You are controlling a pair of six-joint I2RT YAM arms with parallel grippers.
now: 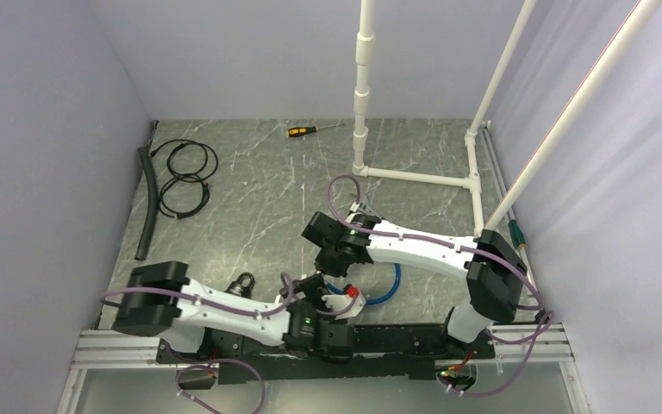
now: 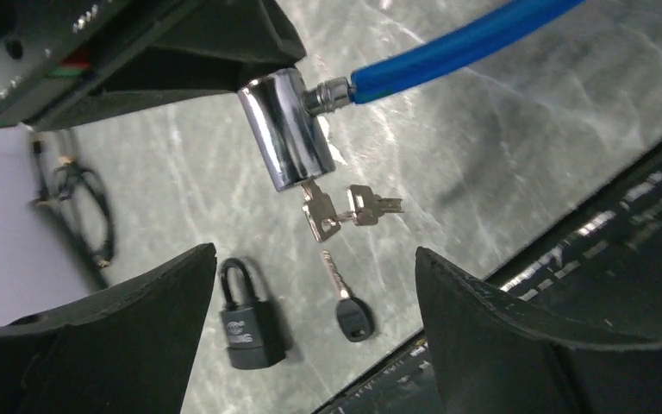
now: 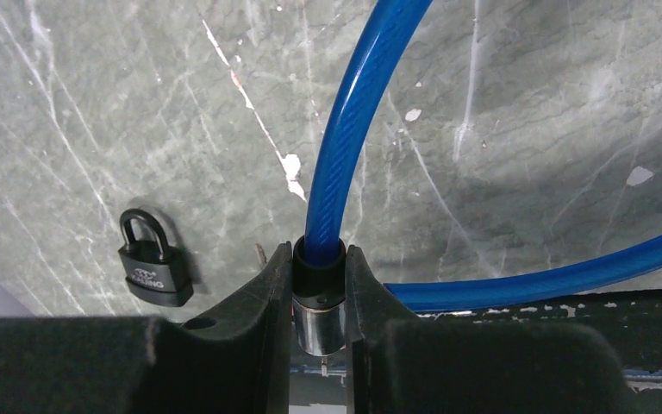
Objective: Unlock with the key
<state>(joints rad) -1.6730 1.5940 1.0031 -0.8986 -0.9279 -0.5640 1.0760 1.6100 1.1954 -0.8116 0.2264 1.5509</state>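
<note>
Right fingers [image 3: 263, 302] pinch cylinder [image 3: 318, 326], left fingers [image 2: 129, 319] splayed

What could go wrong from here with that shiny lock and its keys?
1. A spare key dangles right beside the key that seems to sit in the lock barrel. The open left gripper might pinch the wrong one.
2. The right gripper clamps only the barrel's cable end, so turning the key could spin the barrel in that grip instead of unlocking it.
</note>
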